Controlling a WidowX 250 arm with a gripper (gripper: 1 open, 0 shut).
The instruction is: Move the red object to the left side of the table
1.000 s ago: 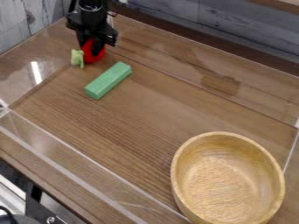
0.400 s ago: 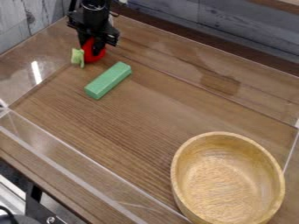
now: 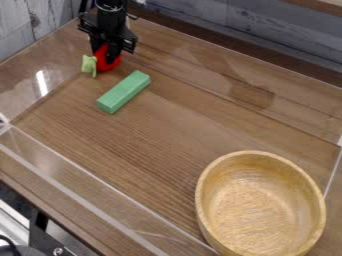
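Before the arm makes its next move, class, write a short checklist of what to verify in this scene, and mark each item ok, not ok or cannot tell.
1. Red toy fruit is between the gripper fingers: ok, the red sits right under the black fingers.
2. Grip is firm: cannot tell, the contact is too small to see.
3. Fruit is in the far left part of the table: ok, it sits near the left clear wall.
4. Green rectangular block is apart from the gripper: ok, it lies just in front, not touching.
5. Wooden bowl is out of the way: ok, it stands at the near right corner.
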